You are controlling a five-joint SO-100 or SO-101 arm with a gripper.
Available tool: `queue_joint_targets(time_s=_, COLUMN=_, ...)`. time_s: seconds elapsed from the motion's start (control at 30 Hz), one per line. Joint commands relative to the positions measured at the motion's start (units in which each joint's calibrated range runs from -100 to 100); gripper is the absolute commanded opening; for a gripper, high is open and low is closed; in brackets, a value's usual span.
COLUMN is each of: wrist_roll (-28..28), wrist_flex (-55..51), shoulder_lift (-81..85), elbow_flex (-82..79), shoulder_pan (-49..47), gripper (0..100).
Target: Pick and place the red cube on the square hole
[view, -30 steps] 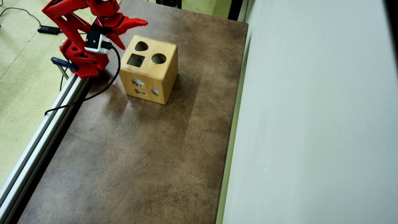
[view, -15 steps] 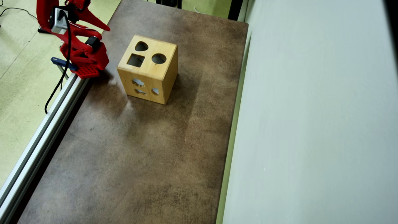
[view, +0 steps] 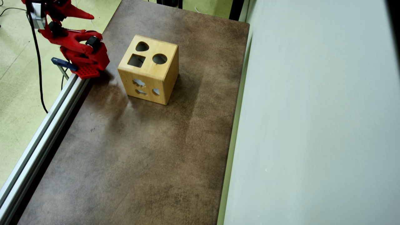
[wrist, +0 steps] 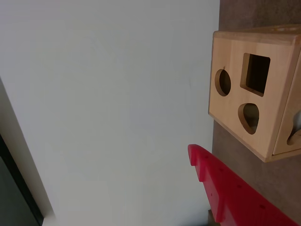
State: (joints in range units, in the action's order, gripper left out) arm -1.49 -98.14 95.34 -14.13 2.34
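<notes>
Red cube: not visible in either view, neither on the surface (view: 134, 150) nor at the claw; presumably inside the box or out of shot, cannot tell which. Square hole (view: 136, 60) sits in the top face of the wooden box (view: 162, 73), at the corner nearest the arm's base, with the round hole (view: 159, 58) to its right and the heart-like hole (view: 142, 46) beyond it in the overhead view. Wrist view shows the same three: square hole (wrist: 256, 71) uppermost, box (wrist: 230, 117) at frame right. Claw (view: 67, 12) is at the top-left corner of the overhead view, off the surface, over the floor, well apart from the box; the hole lies right and below it in that view. Only one red finger (wrist: 225, 193) shows at the wrist, nothing against it; whether the claw is wide or narrow I cannot tell. No brand, label or writing readable anywhere.
</notes>
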Motion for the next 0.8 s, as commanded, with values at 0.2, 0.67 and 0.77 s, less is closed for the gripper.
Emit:
queue_joint_targets(time_s=0.2, wrist_roll=-0.44, wrist_flex=0.48, shoulder_lift=-0.18, elbow_flex=0.8, shoulder_pan=-0.18, gripper=90)
queue_joint_targets(time_s=0.67, wrist_roll=-0.44, wrist_flex=0.31, shoulder_lift=-0.09, elbow_flex=0.0, shoulder_pan=0.19, gripper=90)
queue_joint_targets(time_s=0.77, wrist_roll=-0.39, wrist_flex=0.31, shoulder_lift=-0.09, elbow_flex=0.0, shoulder_pan=0.19, gripper=90)
